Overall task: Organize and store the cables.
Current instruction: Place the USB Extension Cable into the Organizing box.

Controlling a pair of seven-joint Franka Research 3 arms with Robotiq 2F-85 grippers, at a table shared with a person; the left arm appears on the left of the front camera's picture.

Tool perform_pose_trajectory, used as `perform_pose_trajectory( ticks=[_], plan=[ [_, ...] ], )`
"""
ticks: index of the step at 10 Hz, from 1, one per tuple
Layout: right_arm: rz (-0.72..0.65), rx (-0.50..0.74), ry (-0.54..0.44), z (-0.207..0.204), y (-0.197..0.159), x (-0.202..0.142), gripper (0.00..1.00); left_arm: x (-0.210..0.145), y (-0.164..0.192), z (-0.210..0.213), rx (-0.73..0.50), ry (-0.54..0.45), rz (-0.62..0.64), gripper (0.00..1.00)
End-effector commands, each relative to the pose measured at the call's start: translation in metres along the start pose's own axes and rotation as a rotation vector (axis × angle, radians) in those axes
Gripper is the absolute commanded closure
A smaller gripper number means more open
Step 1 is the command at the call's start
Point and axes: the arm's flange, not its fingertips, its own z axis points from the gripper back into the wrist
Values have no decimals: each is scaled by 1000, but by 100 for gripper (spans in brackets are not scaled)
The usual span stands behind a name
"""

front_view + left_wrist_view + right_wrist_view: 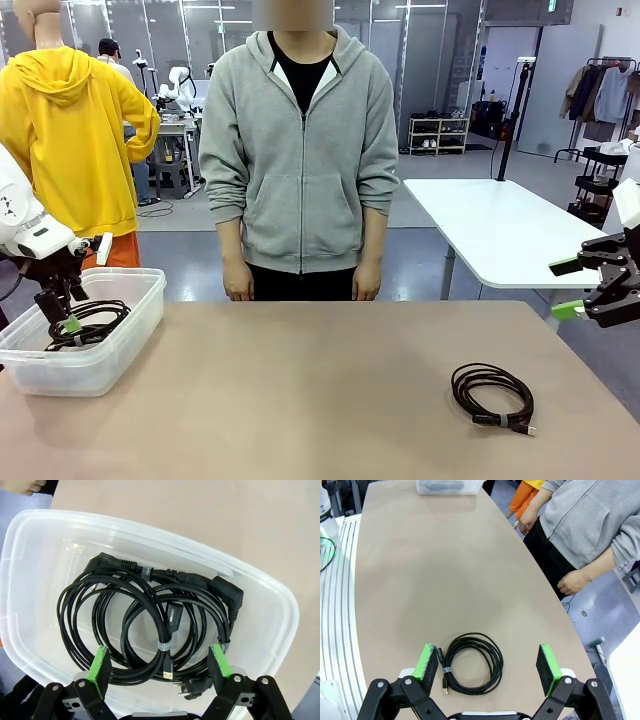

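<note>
One coiled black cable (492, 396) (471, 663) lies on the tan table at the right front. Several more coiled cables (88, 324) (150, 622) lie inside a clear plastic bin (100, 362) (45, 535) at the left. My left gripper (60, 322) (162, 667) hangs open just over the bin, its green pads above the coils and holding nothing. My right gripper (570, 288) (487, 665) is open in the air beyond the table's right edge; in the right wrist view the lone coil lies on the table below its two green pads.
A person in a grey hoodie (300, 150) stands at the far edge with hands (574, 581) hanging down. The tan table (320, 400) stretches between the bin (449, 487) and the lone coil. A white table (500, 230) stands behind at the right.
</note>
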Motion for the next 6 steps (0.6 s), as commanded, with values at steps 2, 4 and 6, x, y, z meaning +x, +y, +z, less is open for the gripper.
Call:
perform_pose_trajectory(
  ticks=[2,4,6],
  plan=[
    [2,-4,-14,0,-2,1,0,13,-11,51,36,0,52,0],
    [2,-4,-14,0,-2,1,0,6,-66,101,102,-53,243,0],
    [2,-4,-14,0,-2,1,0,3,-133,128,187,-149,419,0]
  ],
)
